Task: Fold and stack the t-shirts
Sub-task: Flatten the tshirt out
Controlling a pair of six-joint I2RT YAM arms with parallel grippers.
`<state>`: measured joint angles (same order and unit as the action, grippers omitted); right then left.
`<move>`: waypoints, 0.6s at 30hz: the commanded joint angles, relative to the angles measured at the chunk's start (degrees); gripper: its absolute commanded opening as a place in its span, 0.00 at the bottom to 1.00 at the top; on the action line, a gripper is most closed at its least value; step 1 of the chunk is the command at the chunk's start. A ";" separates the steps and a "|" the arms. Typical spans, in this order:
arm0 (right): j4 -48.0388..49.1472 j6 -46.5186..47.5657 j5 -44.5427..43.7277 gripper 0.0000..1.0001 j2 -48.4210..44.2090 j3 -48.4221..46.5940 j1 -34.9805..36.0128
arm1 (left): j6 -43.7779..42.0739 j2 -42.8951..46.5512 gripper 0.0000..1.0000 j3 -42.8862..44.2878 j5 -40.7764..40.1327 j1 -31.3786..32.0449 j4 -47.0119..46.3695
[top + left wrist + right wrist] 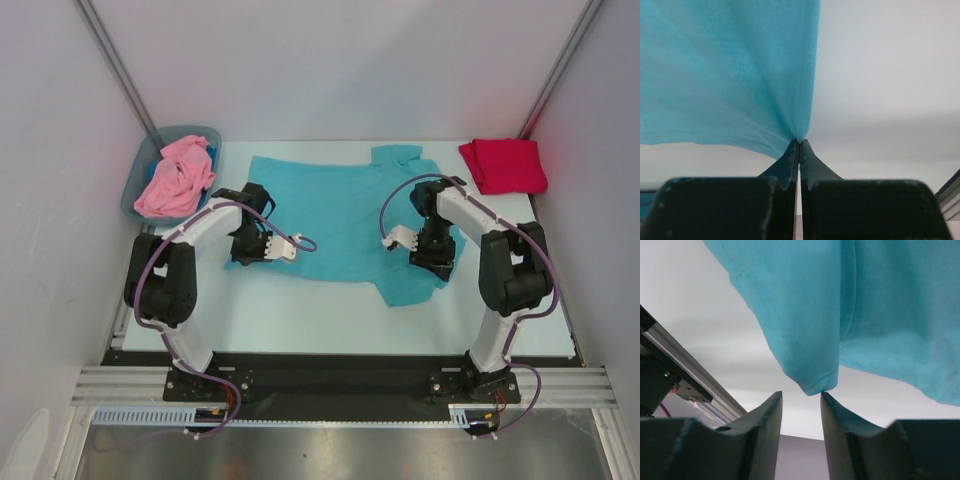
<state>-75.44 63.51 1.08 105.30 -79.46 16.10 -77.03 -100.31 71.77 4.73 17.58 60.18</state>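
A teal t-shirt (340, 210) lies spread out in the middle of the table. My left gripper (245, 255) is at its near left corner, shut on the corner of the teal cloth (799, 141), which fans out from the fingertips. My right gripper (435, 262) is over the near right sleeve. It is open and empty, and the sleeve tip (812, 385) touches the tip of its right finger (832, 412). A crimson red t-shirt (503, 165) lies folded at the back right. A light pink t-shirt (175, 178) lies crumpled in the bin.
A grey-blue plastic bin (137, 180) stands at the back left against the left wall. White walls close in the table on three sides. A metal rail (687, 367) runs along the table edge near my right gripper.
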 commanded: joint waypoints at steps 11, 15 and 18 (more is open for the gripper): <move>-4.37 -1.81 -0.29 0.53 0.44 -1.57 2.27 | -0.40 -1.81 0.00 3.91 0.81 -0.18 1.34; -3.75 -2.16 0.06 0.53 0.35 -2.28 3.76 | -0.22 -2.26 0.00 4.26 0.54 -0.09 1.08; -2.88 -2.68 0.50 0.52 0.70 -2.10 5.08 | -0.13 -2.69 0.00 4.78 0.72 -0.09 0.99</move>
<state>-75.81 61.52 0.89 105.78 -79.72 20.12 -76.97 -102.85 74.11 4.69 17.61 60.53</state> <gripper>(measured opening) 0.525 0.007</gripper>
